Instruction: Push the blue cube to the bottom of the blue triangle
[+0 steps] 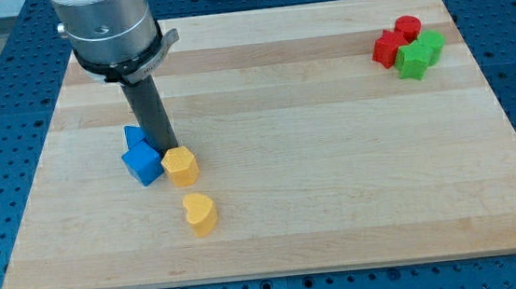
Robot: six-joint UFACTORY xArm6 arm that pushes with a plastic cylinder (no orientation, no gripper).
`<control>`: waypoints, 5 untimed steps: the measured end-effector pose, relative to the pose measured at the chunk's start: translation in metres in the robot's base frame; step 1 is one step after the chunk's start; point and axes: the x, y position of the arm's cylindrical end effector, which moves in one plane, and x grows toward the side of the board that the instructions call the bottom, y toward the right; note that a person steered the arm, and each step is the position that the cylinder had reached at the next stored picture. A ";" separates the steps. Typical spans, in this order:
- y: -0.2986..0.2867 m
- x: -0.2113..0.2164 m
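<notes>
- Because our blue cube (143, 163) already sits touching the blue triangle (134, 136), on the side nearer the board's bottom edge, we judge the job nearly or fully done, so the main danger is overdoing it.
- Both blue blocks lie in the left half of the wooden board (336, 184), roughly midway between its top and bottom edges.
- We carry no pincer, only a rod; my tip (168, 149) stands just to the right of the cube and triangle, seemingly touching or almost touching both, with the yellow hexagon block (181, 166) right below it.
- Any further push toward the left edge could slide the cube past the triangle, or drag the triangle along and spoil the arrangement.
- A move toward the bottom edge would likely shove the yellow hexagon into the yellow heart-shaped block (200, 213), which lies nearer the bottom edge.
- The hexagon touches or nearly touches the cube's right corner, so nudging one may turn the other.
- The red blocks (393, 41) and green blocks (419, 54) near the top right corner are well apart and at no risk.
</notes>
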 end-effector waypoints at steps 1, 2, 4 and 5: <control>0.000 0.019; 0.000 0.019; -0.015 0.018; 0.002 0.018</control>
